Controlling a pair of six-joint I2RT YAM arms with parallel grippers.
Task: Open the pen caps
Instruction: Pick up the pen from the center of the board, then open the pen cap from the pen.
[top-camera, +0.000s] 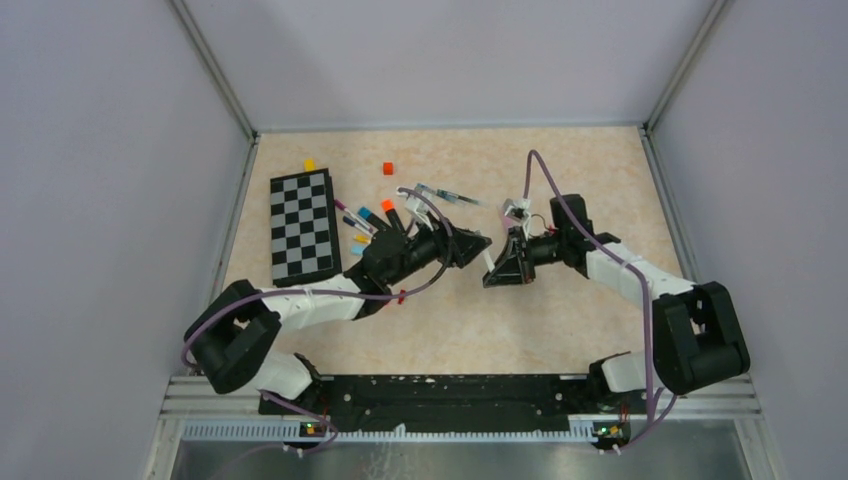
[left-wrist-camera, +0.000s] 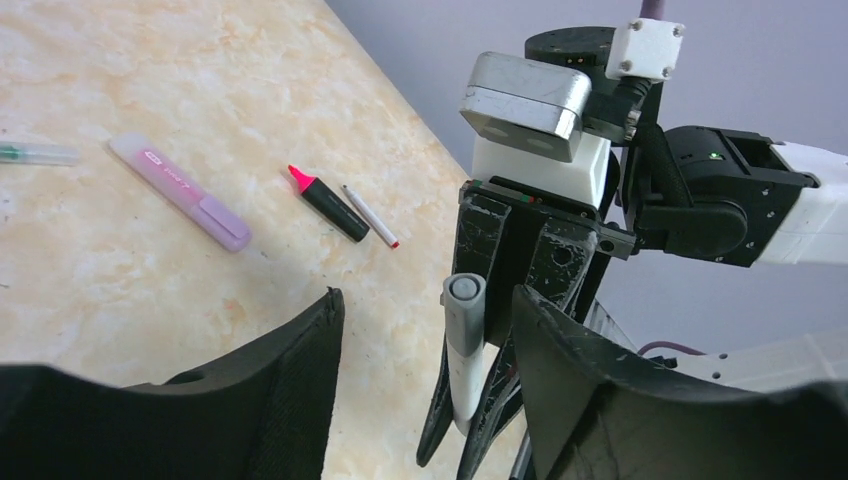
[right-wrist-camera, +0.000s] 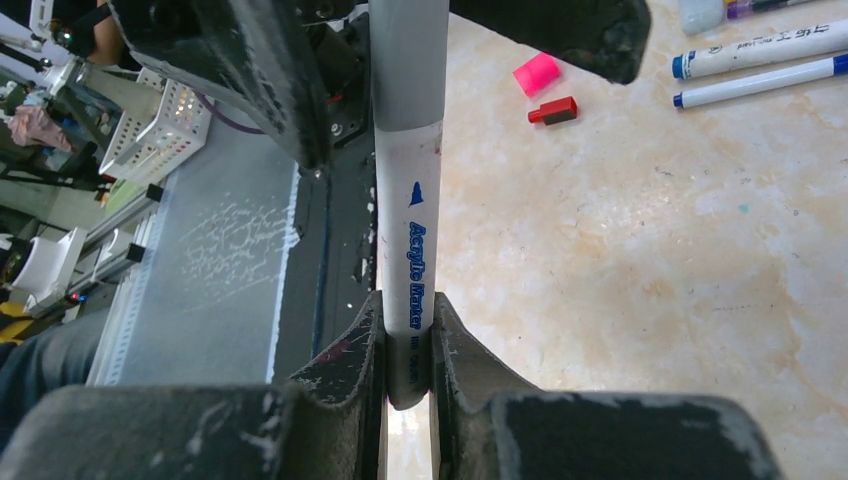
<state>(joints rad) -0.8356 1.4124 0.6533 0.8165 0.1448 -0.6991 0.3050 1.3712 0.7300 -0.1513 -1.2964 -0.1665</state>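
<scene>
— is the right gripper (right-wrist-camera: 408, 345) gripping anything?
— it's clamping a white marker (right-wrist-camera: 410, 250) over the table (top-camera: 560, 310); the left gripper (left-wrist-camera: 428, 300) is hanging open, the grey cap (left-wrist-camera: 464, 305) sitting between its jaws

Overhead; opposed wrist close-ups sharing pen (left-wrist-camera: 462, 352)

black-and-white jointed arms (top-camera: 310, 300), purple cables (top-camera: 649, 350), scuffed black fingers (right-wrist-camera: 345, 360), silver-and-white wrist camera (left-wrist-camera: 525, 95)
</scene>
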